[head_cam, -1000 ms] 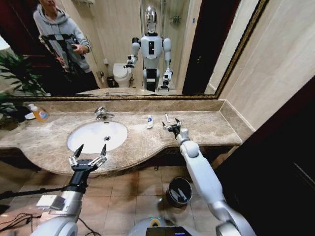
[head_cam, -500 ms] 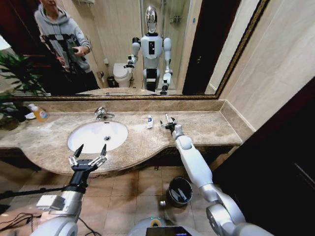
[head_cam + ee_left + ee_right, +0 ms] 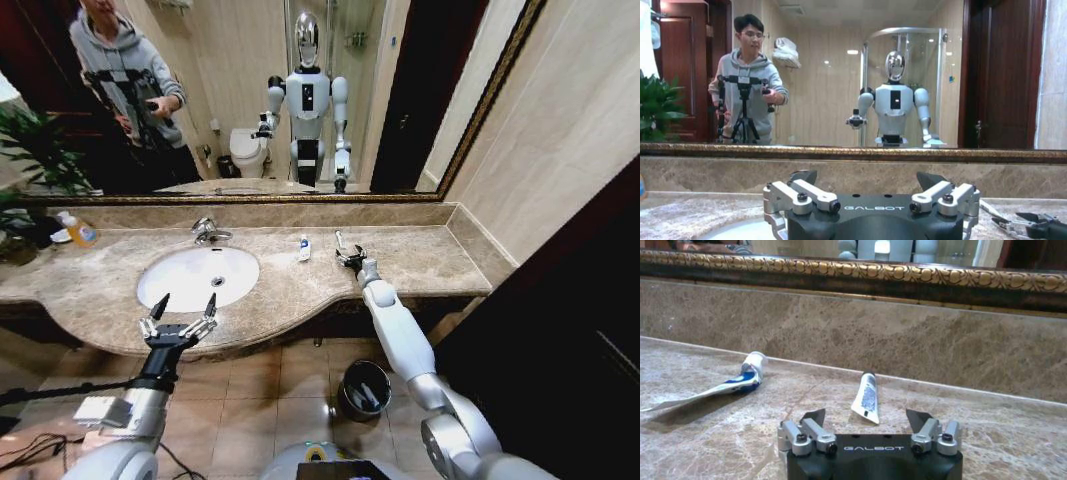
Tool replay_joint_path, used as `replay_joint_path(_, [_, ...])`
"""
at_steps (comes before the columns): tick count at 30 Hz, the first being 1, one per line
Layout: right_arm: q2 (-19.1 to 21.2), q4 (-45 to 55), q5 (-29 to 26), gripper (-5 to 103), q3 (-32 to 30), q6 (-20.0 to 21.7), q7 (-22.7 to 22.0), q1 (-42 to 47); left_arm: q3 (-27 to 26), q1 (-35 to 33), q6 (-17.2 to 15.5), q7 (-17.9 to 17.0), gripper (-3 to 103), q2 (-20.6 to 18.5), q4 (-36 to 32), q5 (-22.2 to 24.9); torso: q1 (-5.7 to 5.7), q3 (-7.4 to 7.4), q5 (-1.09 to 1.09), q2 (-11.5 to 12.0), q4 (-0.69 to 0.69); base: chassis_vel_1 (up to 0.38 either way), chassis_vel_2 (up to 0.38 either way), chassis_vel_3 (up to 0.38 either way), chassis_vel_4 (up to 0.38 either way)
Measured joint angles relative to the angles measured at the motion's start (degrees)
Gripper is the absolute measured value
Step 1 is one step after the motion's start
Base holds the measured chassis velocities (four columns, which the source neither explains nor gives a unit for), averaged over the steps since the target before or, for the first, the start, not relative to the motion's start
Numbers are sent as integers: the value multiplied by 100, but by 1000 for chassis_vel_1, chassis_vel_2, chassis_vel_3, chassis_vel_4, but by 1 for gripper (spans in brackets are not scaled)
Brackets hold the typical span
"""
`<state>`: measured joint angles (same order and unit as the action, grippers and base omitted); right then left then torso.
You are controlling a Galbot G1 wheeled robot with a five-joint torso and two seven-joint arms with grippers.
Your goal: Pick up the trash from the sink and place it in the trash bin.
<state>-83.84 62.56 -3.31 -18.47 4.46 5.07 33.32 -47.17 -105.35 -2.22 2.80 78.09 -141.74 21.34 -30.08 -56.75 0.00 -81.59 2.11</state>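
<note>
Two pieces of trash are seen on the beige-brown marble worktop (image 3: pixel 420 262) to the right of the white oval sink (image 3: pixel 197 276), not in it: a flattened white tube with blue print (image 3: pixel 304 247) and a thin white tube (image 3: pixel 339 239) near the back ledge, apart from each other. In the right wrist view the blue-printed tube (image 3: pixel 727 385) lies well to one side, while the thin tube (image 3: pixel 865 397) lies just ahead of the spread fingers of the right tool (image 3: pixel 869 432), untouched. Bare marble is left around both tubes, with the mirror ledge close behind and the worktop's front edge well clear. The small round dark trash bin with a shiny metal rim (image 3: pixel 363 388) stands on the tiled floor below the right arm. The left tool (image 3: pixel 179 322) is held with fingers spread at the worktop's front edge before the sink. Compared with half a second earlier, the right tool (image 3: pixel 349 258) has been drawn slightly down and to the right; the left is unchanged.
</note>
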Motion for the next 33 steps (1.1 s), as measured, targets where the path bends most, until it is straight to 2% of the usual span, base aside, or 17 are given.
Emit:
replay_joint_path(2, [-26,-127,30,77,9,-41,0,-70,0,0,0,0,100,0,0,0,0,0,0,0,0,0,0,0,0])
replay_joint_path(5, [-44,-242,49,73,12,-80,1,-122,0,0,0,0,100,0,0,0,0,0,0,0,0,0,0,0,0])
replay_joint_path(8, [-77,-413,82,57,10,-180,1,-206,0,0,0,0,100,0,0,0,0,0,0,0,0,0,0,0,0])
replay_joint_path(10, [-82,-448,83,57,10,-202,1,-222,0,0,0,0,100,0,0,0,0,0,-1,0,0,0,0,0,0])
replay_joint_path(13, [-88,-502,83,41,5,-250,-6,-246,0,0,0,0,100,0,0,0,0,1,-2,-1,0,0,0,0,0])
replay_joint_path(14, [-88,-502,83,41,5,-250,-6,-246,0,0,0,0,100,0,0,0,0,1,-2,-1,0,0,0,0,0])
replay_joint_path(16, [-86,-506,83,29,4,-271,-10,-246,0,0,0,0,100,0,0,0,0,1,-2,-2,0,0,0,0,0])
replay_joint_path(17, [-84,-502,82,29,4,-273,-11,-243,0,0,0,0,100,0,0,0,0,1,-1,-2,0,0,0,0,0])
replay_joint_path(19, [-70,-472,75,19,3,-274,-14,-228,0,0,0,0,100,0,0,0,0,0,0,-1,0,0,0,0,0])
replay_joint_path(20, [-70,-472,75,19,3,-274,-14,-228,0,0,0,0,100,0,0,0,0,0,0,-1,0,0,0,0,0])
replay_joint_path(23, [-49,-414,65,4,3,-273,-18,-213,0,0,0,0,100,0,0,0,-1,-1,2,-1,0,0,0,0,0])
replay_joint_path(33, [-5,-118,22,0,8,-170,-46,-149,0,0,0,0,100,0,0,0,-1,-1,0,-1,0,0,0,0,0])
